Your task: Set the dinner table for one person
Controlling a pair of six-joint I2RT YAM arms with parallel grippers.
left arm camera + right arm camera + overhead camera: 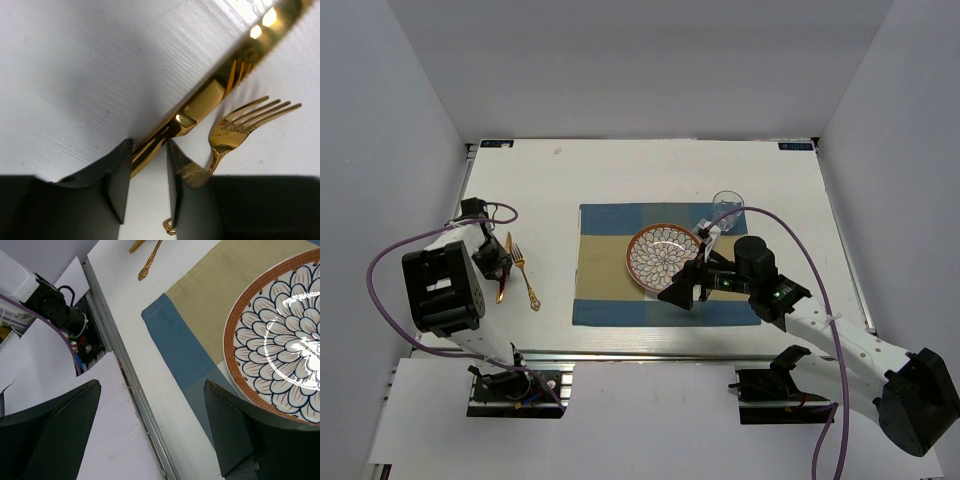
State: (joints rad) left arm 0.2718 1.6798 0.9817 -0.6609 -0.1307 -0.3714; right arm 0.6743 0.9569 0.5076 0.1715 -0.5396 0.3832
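The white dinner table [620,170] carries a blue-and-tan placemat [610,290] with a flower-patterned plate [662,256] on it and a clear glass [727,205] at its far right corner. A gold knife [501,291] and a gold fork [524,272] lie on the table at the left. My left gripper [495,265] is low over the knife. In the left wrist view its jaws [149,145] stand slightly apart, astride the knife handle [200,107], with the fork [235,132] just to the right. My right gripper [687,288] hangs open and empty over the placemat's near edge, beside the plate [280,340].
A metal rail [130,380] runs along the table's near edge below my right gripper [150,387]. White walls close in the back and both sides. The arm bases and purple cables sit at the near edge. The ends of the cutlery handles [150,260] show at the top of the right wrist view.
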